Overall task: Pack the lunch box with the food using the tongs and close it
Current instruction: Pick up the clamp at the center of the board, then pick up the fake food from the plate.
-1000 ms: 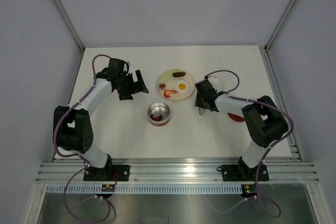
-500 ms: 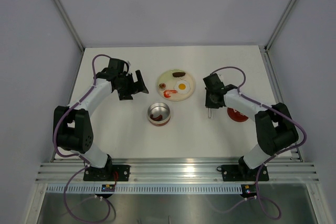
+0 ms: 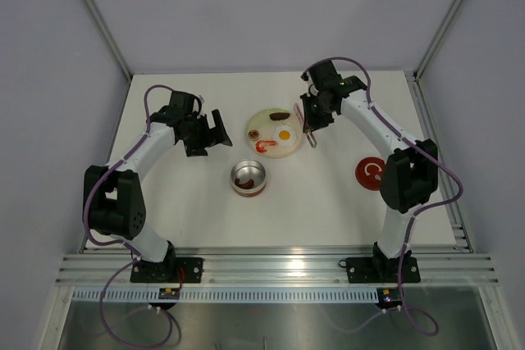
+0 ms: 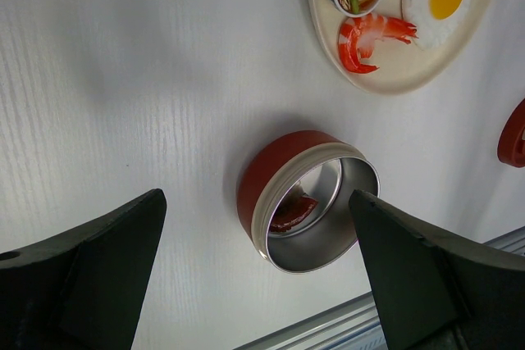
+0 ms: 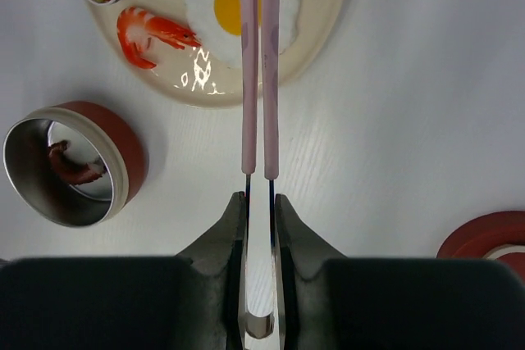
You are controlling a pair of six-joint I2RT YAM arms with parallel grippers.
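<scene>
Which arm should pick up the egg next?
Right. The right gripper is shut on the tongs, close beside the plate with the fried egg. The left gripper is open, empty and farther off.

plate (image 3: 277,153): table (image 3: 189,211) centre, toward rear | fried egg (image 3: 285,134), shrimp (image 3: 262,147), bowl (image 3: 254,134), sausage piece (image 3: 280,115): on plate | lunch box (image 4: 258,178): in front of plate, slightly left; food piece (image 4: 294,212) inside | lid (image 3: 372,172): right of lunch box, well apart | tongs (image 5: 270,79): at plate's right rim

- A white table (image 3: 189,211) is seen, with three things laid directly on it.
- A pale plate (image 3: 283,153) is set near the middle.
- A round lunch box (image 3: 248,192) is placed at the plate's 7 o'clock.
- A red lid (image 3: 372,174) is laid at the lunch box's 3 o'clock, well apart.
</scene>
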